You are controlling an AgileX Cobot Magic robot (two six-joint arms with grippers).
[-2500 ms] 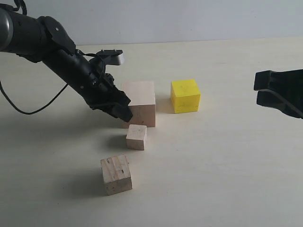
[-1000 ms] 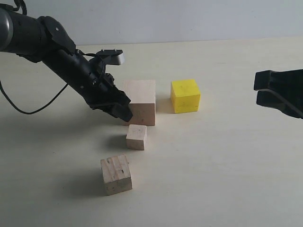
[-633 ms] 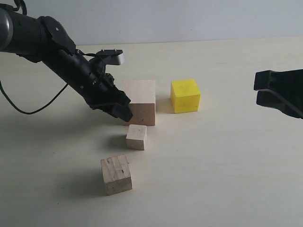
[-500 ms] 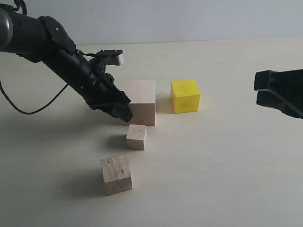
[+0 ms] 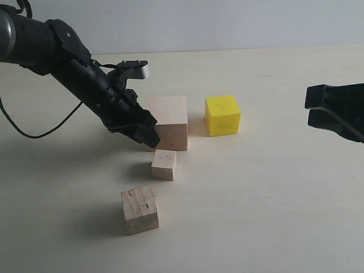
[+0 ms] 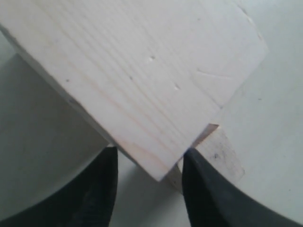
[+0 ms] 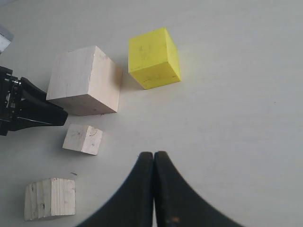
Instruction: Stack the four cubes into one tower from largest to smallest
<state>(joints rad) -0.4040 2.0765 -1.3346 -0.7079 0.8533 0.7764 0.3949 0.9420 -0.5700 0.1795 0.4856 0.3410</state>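
The large pale wood cube [image 5: 169, 122] rests on the table, with the yellow cube [image 5: 222, 115] to its right. In front of it sit the small wood cube [image 5: 164, 165] and, nearer the camera, the medium striped cube [image 5: 139, 209]. All four stand apart, none stacked. My left gripper [image 5: 147, 134] is open at the large cube's lower left corner. In the left wrist view that corner of the large cube [image 6: 142, 71] pokes between the fingertips [image 6: 102, 184], and the small cube [image 6: 223, 153] shows behind it. My right gripper [image 7: 154, 157] hangs shut and empty off to the right [image 5: 309, 109].
The pale tabletop [image 5: 267, 199] carries only the cubes. A black cable [image 5: 34, 132] trails from the left arm over the table's left side. The wall runs along the back edge.
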